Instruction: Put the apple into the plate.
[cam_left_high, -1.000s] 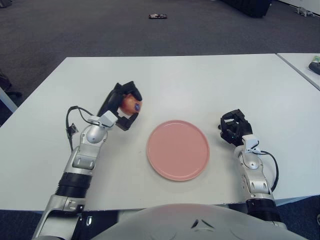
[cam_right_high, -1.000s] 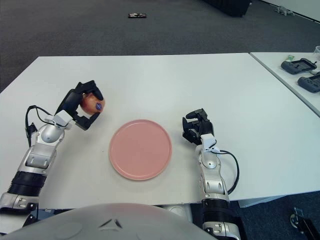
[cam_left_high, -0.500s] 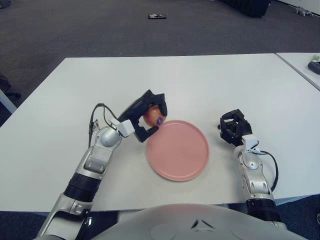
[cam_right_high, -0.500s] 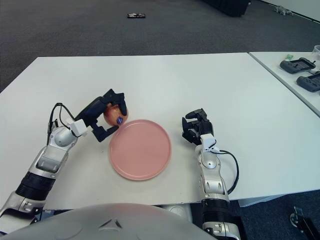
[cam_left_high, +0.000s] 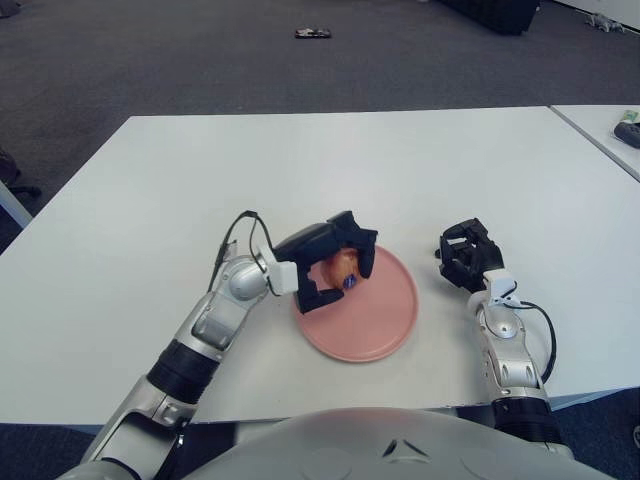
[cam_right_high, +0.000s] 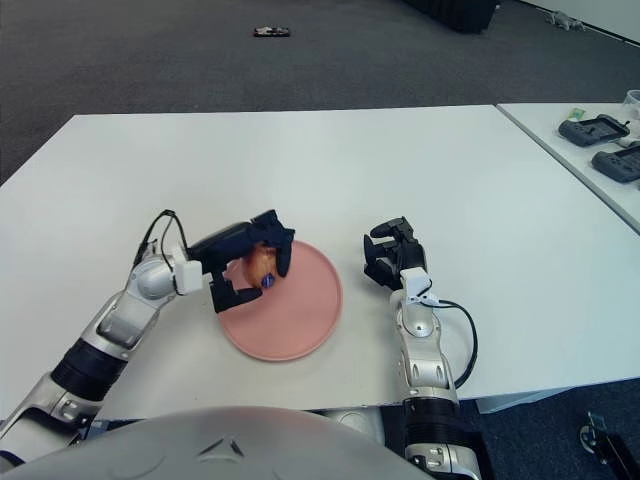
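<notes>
My left hand (cam_left_high: 335, 262) is shut on the apple (cam_left_high: 343, 268), an orange-red fruit with a small blue sticker. It holds the apple low over the left part of the pink plate (cam_left_high: 385, 318), which lies on the white table in front of me. The black fingers wrap the apple from above and below. I cannot tell whether the apple touches the plate. In the right eye view the apple (cam_right_high: 261, 266) and the plate (cam_right_high: 305, 325) show the same way. My right hand (cam_left_high: 468, 256) rests on the table to the right of the plate, fingers curled, holding nothing.
The white table (cam_left_high: 330, 160) stretches far beyond the plate. A second table (cam_right_high: 590, 140) at the right carries dark devices. A small dark object (cam_left_high: 314, 33) lies on the grey carpet far behind.
My left hand has carried the apple to the right, from left of the plate to over the plate's left part, and lowered it. The right hand has not moved.
</notes>
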